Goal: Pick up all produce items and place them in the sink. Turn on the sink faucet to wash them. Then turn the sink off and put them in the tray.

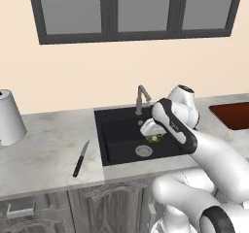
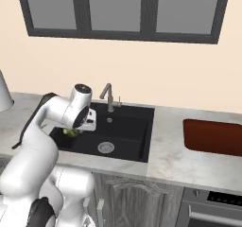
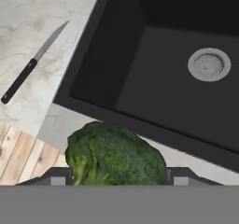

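Marbled pale stone makes up the surface (image 1: 48, 149) under a dark-framed window, and nothing on it carries writing I can read. My pincer (image 1: 154, 139) hangs short of the sink (image 1: 114, 130), closed around the broccoli (image 3: 114, 155), which sits right between my fingers. Its crown is bumpy and deep green, with a paler, yellow-green stalk on one side. Below me and a little ahead lies the matte-black basin floor with its round silver drain (image 3: 209, 64). Beyond the pincer, at the back rim, rises the faucet (image 1: 142, 98), a thin brushed-metal bent spout. Off to one side on the surface rests a black-handled knife (image 3: 32, 64); well apart on the opposite side sits the reddish-brown tray (image 2: 212, 137).
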Robot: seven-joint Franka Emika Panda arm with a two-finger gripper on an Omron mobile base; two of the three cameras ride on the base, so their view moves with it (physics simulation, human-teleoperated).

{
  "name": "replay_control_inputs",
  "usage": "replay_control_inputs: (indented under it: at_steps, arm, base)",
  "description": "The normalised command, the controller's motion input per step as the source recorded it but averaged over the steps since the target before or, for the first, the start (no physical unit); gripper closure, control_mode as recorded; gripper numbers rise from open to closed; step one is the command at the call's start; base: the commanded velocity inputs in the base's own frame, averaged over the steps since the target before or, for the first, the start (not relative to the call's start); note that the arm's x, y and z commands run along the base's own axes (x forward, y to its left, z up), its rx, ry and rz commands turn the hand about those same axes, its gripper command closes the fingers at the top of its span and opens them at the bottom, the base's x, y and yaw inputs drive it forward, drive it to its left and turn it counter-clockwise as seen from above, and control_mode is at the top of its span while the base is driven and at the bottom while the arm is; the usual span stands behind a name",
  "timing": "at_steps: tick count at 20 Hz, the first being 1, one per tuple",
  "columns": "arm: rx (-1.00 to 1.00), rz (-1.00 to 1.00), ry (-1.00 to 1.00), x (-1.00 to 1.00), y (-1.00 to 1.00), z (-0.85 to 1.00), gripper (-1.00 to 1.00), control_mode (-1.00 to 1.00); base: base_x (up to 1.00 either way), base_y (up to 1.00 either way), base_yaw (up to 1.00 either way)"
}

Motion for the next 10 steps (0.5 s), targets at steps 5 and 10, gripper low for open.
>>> replay_control_inputs:
  at_steps: [5,10]
  arm:
    - [0.06,0.06,0.0,0.0,-0.65,-0.16,1.0,-1.0]
    - [0.06,0.02,0.0,0.01,-0.64,-0.23,1.0,-1.0]
  base:
    - [0.0,0.0,0.0]
    - [0.0,0.0,0.0]
